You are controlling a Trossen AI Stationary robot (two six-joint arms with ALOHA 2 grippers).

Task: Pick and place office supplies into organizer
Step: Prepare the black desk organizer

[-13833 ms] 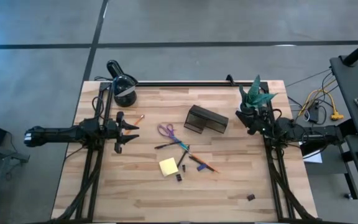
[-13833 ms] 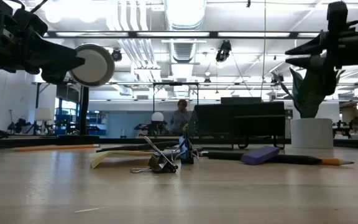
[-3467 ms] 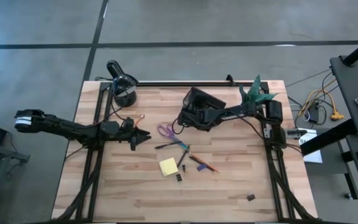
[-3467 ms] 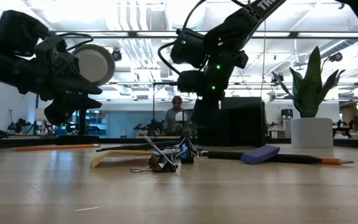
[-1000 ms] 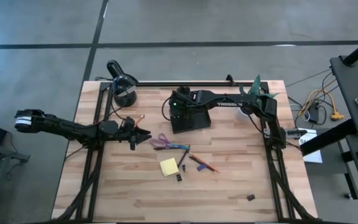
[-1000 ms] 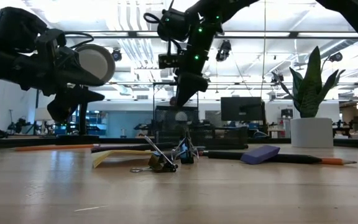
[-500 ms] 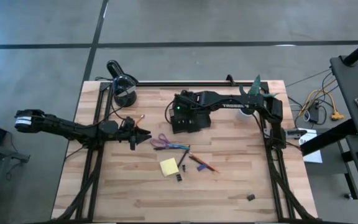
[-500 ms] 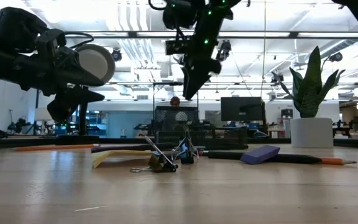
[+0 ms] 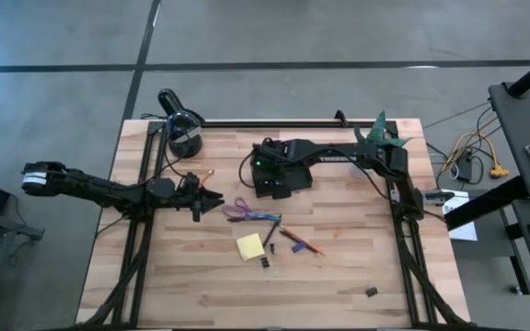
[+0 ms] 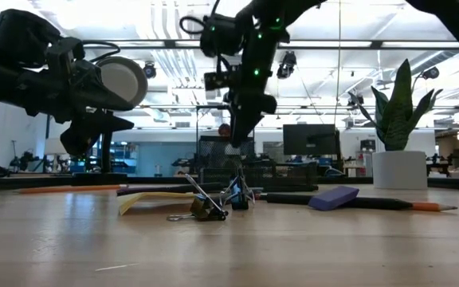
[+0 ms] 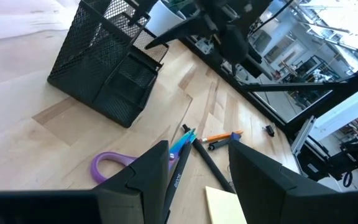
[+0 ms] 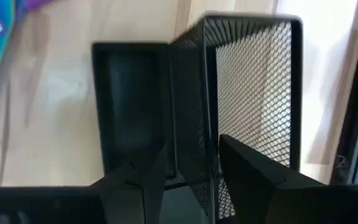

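Planks of pale wood table point(image 9: 339, 276) (grey floor around) carry organizer point(image 9: 282, 181), spread right end effector point(image 10: 236, 135) above it.

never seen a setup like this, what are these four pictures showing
Two robot arms work at a wooden table. One picture looks straight down, one looks level across the tabletop, and two come from cameras on the wrists. The right gripper hangs over a black mesh organizer, fingers apart, holding nothing. The left gripper, open and empty, points at purple scissors. Pens, a yellow sticky pad and small clips lie nearby; a lamp and a plant stand at the back.
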